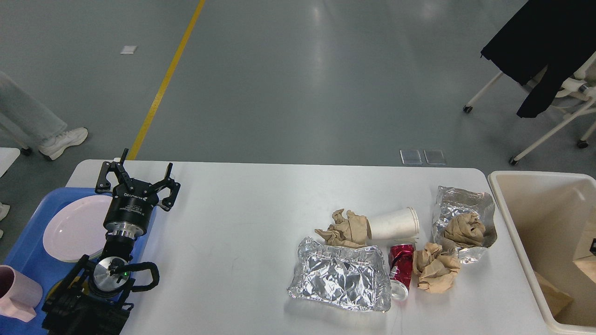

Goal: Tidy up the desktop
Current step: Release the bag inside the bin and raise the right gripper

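Centrally, bare table (233,223) left open, litter (396,251) clustered toward right edge beside bin (512,209), left pincer (139,177) spread wide, raised over tray (28,260) at left edge.

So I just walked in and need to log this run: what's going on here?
A robot is tidying a desktop. Its left claw hangs open and empty by a blue tray holding a plate and pink cup. Trash sits untouched on the right: foil, crumpled paper, a paper cup, a red can. A cream bin stands beside the table. Only the right claw's tip shows.
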`<state>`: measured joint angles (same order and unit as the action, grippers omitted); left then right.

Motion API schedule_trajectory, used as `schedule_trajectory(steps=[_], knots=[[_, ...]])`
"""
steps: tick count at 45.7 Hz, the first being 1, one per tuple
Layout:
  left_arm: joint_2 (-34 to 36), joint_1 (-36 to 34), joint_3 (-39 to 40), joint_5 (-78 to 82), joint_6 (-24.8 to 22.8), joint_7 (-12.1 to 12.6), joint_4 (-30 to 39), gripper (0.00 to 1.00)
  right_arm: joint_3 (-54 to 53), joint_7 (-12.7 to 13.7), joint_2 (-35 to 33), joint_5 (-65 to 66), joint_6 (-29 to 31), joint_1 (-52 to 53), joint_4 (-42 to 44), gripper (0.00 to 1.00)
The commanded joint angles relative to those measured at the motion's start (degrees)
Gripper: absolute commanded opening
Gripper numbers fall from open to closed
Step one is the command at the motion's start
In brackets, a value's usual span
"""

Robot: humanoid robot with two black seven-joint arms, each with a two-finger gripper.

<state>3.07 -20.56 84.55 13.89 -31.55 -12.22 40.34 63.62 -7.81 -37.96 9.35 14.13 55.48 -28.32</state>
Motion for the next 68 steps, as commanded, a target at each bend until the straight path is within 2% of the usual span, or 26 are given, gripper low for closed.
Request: schedule_trajectory(steps=[1, 7, 17, 35, 36, 37, 40, 42, 44, 68], knots=[[0.0, 0.0, 0.0, -0.1, 0.0, 0.0, 0.0, 0.96, -6.9, 1.7, 6.2, -0.1, -3.1, -14.3, 14.3, 0.0], [0.0, 0.0, 0.0, 0.0, 0.0, 0.0, 0.0, 0.96, -11.9, 2.3, 12.5, -0.1, -5.7, -22.4, 23.5, 0.0], [0.0, 0.0, 0.0, 0.0, 0.0, 0.0, 0.0, 0.96, -12.7, 2.5, 16.2, -0.1, -10.3, -25.9, 24.1, 0.0], [0.0, 0.0, 0.0, 0.0, 0.0, 0.0, 0.0, 0.96, -12.6, 3.2, 16.1, -0.1, -10.4, -26.1, 24.1, 0.0], [0.0, 0.0, 0.0, 0.0, 0.0, 0.0, 0.0, 0.97, -12.6, 3.2, 16.1, -0.1, -10.6, -26.1, 24.1, 0.1], [0.0, 0.0, 0.0, 0.0, 0.0, 0.0, 0.0, 0.96, -12.6, 3.2, 16.0, -0.1, -11.2, -26.1, 24.1, 0.3], [0.0, 0.0, 0.0, 0.0, 0.0, 0.0, 0.0, 0.96, -12.6, 3.0, 16.1, -0.2, -13.8, -26.1, 24.1, 0.7], [0.0, 0.0, 0.0, 0.0, 0.0, 0.0, 0.0, 0.96, -12.7, 2.8, 16.4, -0.2, -16.0, -26.2, 24.0, 0.89], [0.0, 0.0, 0.0, 0.0, 0.0, 0.0, 0.0, 0.96, -12.7, 2.8, 16.5, -0.1, -17.9, -26.2, 23.7, 1.0], [0.0, 0.0, 0.0, 0.0, 0.0, 0.0, 0.0, 0.97, -12.9, 2.8, 15.4, -0.1, -18.9, -25.5, 23.0, 1.0]])
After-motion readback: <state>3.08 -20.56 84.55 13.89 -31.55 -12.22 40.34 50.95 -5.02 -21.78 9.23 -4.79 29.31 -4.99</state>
